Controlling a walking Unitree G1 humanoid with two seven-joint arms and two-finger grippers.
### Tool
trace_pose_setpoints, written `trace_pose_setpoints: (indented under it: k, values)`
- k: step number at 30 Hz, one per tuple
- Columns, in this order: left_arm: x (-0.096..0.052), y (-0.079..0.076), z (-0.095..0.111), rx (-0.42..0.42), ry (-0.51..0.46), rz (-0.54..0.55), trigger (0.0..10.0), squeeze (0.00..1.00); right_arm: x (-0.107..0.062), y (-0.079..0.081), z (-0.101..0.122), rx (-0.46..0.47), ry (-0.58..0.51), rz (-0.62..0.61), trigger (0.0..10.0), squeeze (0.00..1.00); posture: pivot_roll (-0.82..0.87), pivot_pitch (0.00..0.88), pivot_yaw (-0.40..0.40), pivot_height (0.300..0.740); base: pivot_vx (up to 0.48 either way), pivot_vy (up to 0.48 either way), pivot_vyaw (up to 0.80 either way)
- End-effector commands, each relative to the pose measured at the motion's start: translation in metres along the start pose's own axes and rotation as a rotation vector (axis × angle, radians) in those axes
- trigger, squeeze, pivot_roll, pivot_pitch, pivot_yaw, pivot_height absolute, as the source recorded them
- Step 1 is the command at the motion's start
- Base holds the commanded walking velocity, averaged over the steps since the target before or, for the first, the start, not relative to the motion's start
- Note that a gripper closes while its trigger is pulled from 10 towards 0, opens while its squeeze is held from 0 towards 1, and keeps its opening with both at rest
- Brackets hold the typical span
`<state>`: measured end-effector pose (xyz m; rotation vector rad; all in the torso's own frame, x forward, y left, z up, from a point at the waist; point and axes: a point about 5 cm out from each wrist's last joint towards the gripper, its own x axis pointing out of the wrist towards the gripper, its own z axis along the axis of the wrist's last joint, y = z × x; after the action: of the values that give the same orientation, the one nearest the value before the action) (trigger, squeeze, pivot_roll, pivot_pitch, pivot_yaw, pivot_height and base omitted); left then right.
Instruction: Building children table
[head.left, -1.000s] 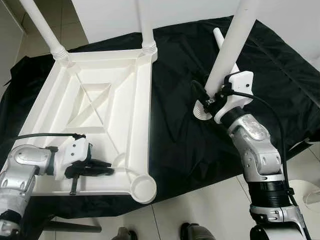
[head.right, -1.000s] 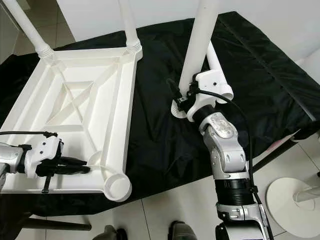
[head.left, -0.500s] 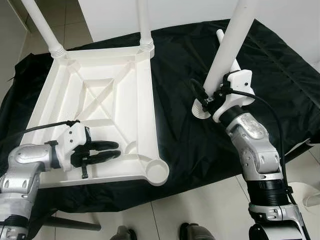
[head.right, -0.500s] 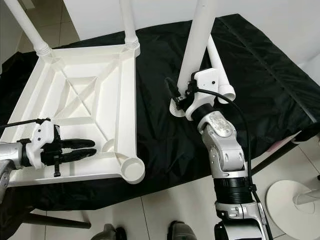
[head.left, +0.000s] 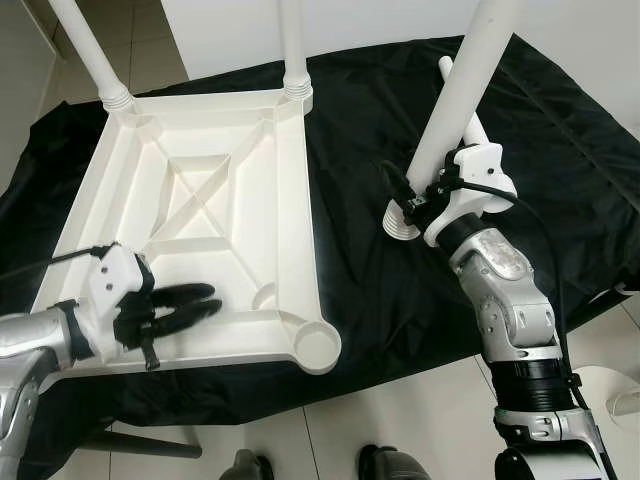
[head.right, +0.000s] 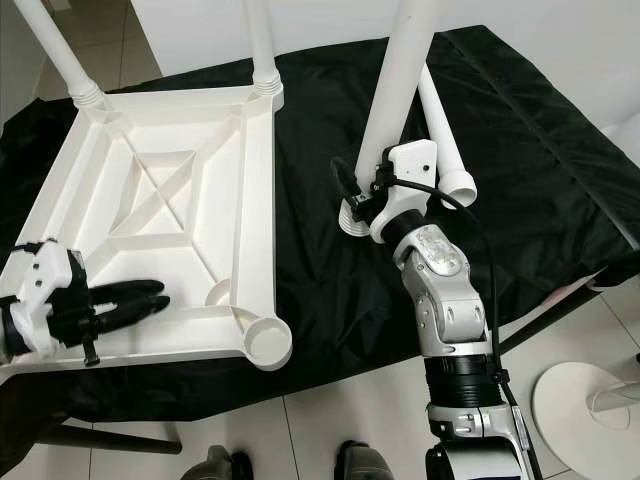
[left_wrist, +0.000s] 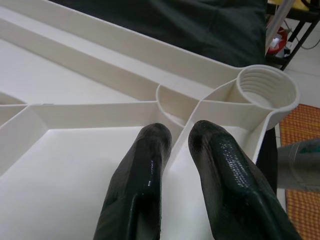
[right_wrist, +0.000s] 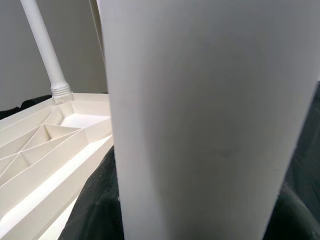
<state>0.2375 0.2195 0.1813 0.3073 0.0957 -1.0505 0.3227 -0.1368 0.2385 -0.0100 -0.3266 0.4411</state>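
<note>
I see smooth, slightly glossy white plastic on the tabletop (head.left: 210, 200) and the held leg (head.left: 450, 110). The black cloth (head.left: 360, 290) looks crinkled with a faint sheen; my left tool's fingers (left_wrist: 150, 190) shine glossy black.

Table (head.left: 560, 150): draped in a black, creased cloth (head.left: 350, 250) that hung over its near edge; a dark frame leg showed under the near left corner. Stood on a pale tiled floor (head.right: 320, 430).

Lying directly on the cloth:
- White plastic tabletop (head.left: 200, 210), upside down, ribbed underside up, occupying the left half; near corner socket (head.left: 318, 347) reached the table's front edge.
- One loose white leg (head.right: 441, 125), lying flat on the right half, well apart from the tabletop.
</note>
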Motion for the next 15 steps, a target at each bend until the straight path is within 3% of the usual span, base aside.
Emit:
trace_pose_setpoints:
  k: [1, 9, 12, 15]
  values:
    - [-0.003, -0.003, 0.0, 0.011, 0.026, -0.005, 10.0, 0.0, 0.002, 0.003, 0.003, 0.0, -0.027, 0.006, 10.0, 0.0, 0.0, 0.146, 0.066, 0.74, 0.0, 0.0, 0.0]
    - [-0.004, -0.02, -0.013, 0.042, 0.138, -0.007, 10.0, 0.0, 0.005, 0.002, 0.004, 0.009, -0.034, 0.002, 10.0, 0.0, 0.01, 0.129, 0.055, 0.74, 0.0, 0.0, 0.0]
    - [-0.003, -0.029, -0.022, 0.024, 0.203, -0.009, 10.0, 0.0, 0.005, 0.001, 0.003, 0.008, -0.034, 0.004, 10.0, 0.0, 0.01, 0.119, 0.05, 0.74, 0.0, 0.0, 0.0]
    - [0.002, -0.043, -0.023, 0.0, 0.199, -0.048, 10.0, 0.0, 0.006, 0.001, 0.003, 0.007, -0.034, 0.009, 10.0, 0.0, 0.01, 0.116, 0.048, 0.74, 0.0, 0.0, 0.0]
